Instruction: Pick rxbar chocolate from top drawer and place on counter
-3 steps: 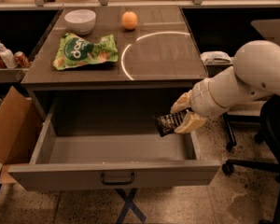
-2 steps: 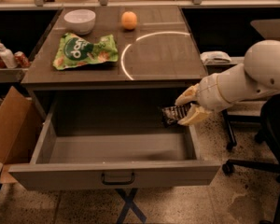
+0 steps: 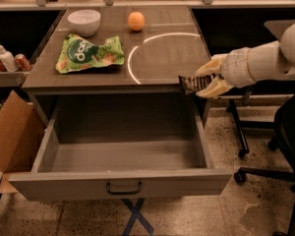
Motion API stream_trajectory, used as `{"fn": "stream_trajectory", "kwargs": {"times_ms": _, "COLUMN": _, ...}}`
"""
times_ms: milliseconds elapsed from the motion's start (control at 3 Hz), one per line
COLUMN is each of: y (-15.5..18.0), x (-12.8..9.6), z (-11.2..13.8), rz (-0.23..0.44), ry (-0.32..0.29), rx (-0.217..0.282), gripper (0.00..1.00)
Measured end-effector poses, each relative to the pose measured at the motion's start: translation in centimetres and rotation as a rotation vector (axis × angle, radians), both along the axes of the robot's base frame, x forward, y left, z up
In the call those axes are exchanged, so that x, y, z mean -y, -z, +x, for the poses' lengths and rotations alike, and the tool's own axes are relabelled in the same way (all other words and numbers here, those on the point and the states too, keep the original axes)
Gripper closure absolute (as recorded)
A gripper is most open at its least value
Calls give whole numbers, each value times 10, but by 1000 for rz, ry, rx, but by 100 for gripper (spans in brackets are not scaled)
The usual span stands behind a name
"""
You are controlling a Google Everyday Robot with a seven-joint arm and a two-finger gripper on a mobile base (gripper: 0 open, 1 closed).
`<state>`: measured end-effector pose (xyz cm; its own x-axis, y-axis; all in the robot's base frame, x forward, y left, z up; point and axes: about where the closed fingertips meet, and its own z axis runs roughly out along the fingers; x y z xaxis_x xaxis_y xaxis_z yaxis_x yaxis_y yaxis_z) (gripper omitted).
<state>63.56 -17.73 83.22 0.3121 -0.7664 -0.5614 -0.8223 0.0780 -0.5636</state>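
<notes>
My gripper (image 3: 205,81) is shut on the rxbar chocolate (image 3: 191,83), a small black wrapper with white lettering. It holds the bar in the air at the counter's front right corner, level with the counter edge and above the drawer's right side. The top drawer (image 3: 123,183) is pulled fully open below, grey, with a dark pull handle on its front; its inside shows nothing in it. The counter (image 3: 157,58) is a grey-brown tabletop with a thin white arc marking.
On the counter lie a green snack bag (image 3: 87,53), a white bowl (image 3: 83,21) and an orange (image 3: 136,20). A cardboard box (image 3: 12,132) stands left of the drawer. Bottles (image 3: 5,58) sit on a left shelf. An office chair base (image 3: 265,171) is at right.
My gripper has risen with the rxbar chocolate from inside the drawer's right side up to the counter's front edge.
</notes>
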Motion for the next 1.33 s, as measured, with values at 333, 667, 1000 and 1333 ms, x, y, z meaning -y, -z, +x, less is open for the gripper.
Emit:
{"fn": "stream_trajectory", "kwargs": {"times_ms": 333, "y": -43, "x": -1, "z": 21, "rz": 13, "ry": -22, "rx": 124, "gripper": 100}}
{"fn": "stream_trajectory", "kwargs": {"times_ms": 667, "y": -67, "x": -14, "z": 41, "rz": 17, "ry": -68, "rx": 176, "gripper": 100}}
{"fn": "stream_trajectory", "kwargs": {"times_ms": 1000, "y": -74, "x": -38, "z": 65, "rz": 31, "ry": -122, "rx": 176, "gripper": 100}}
{"fn": "stream_trajectory", "kwargs": {"times_ms": 1333, "y": -72, "x": -57, "z": 91, "rz": 52, "ry": -142, "rx": 157, "gripper": 81}}
